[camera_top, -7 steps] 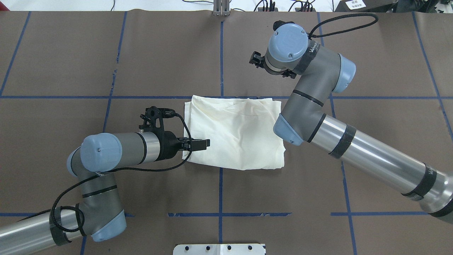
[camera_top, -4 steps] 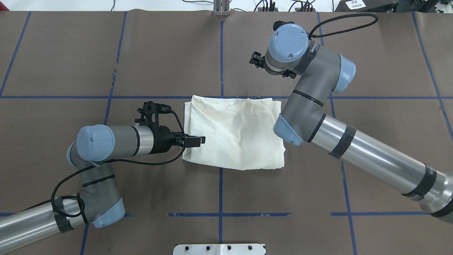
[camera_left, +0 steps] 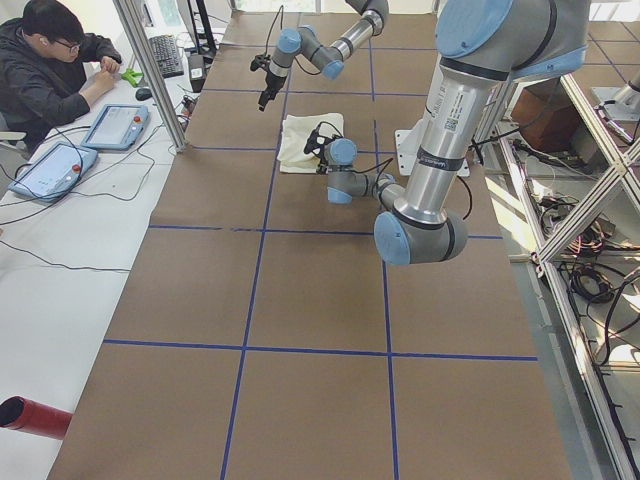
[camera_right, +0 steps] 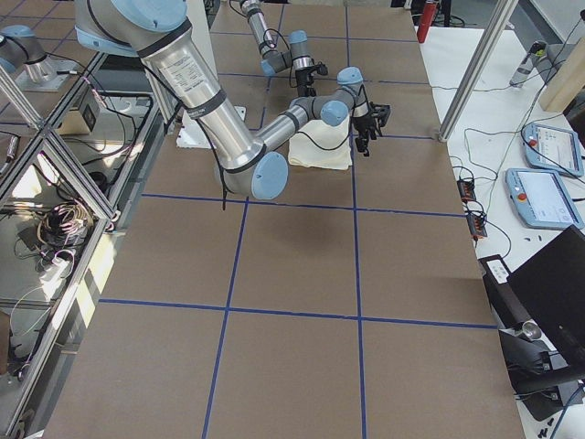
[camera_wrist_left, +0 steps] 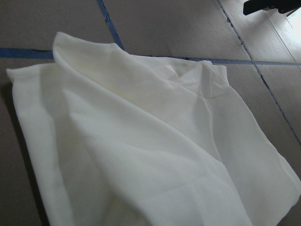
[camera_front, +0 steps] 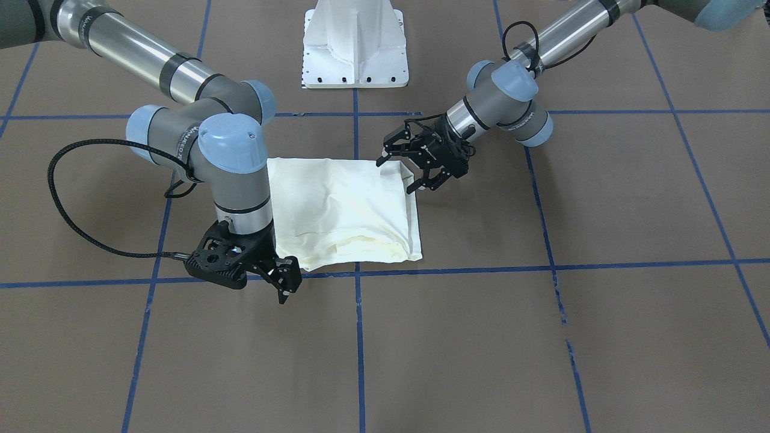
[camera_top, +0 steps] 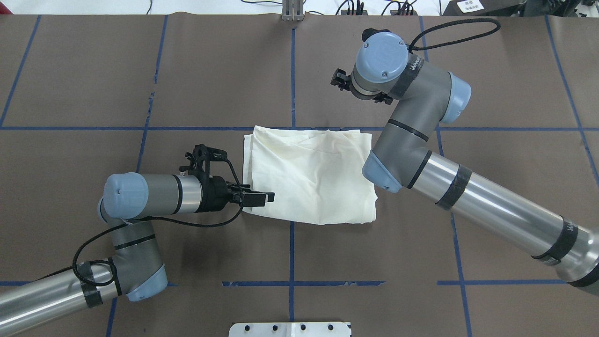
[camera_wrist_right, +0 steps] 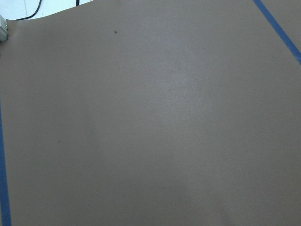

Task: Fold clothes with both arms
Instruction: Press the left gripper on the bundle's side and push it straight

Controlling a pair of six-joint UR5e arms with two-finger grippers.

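At the edge of the shirt (camera_top: 313,173), the left end effector (camera_front: 397,175) is held released; the right end effector (camera_front: 287,287) is open and empty.

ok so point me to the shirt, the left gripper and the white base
T-shirt (camera_top: 311,175), overhead view, middle of the folded cloth
left gripper (camera_top: 269,197), overhead view, at its fingertips
white base (camera_front: 355,45), front-facing view, middle of the pedestal

Cream-white shirt (camera_top: 311,175) folded into a rumpled square, plain side up, lying flat between left arm (camera_top: 159,200) and right arm (camera_top: 406,140)
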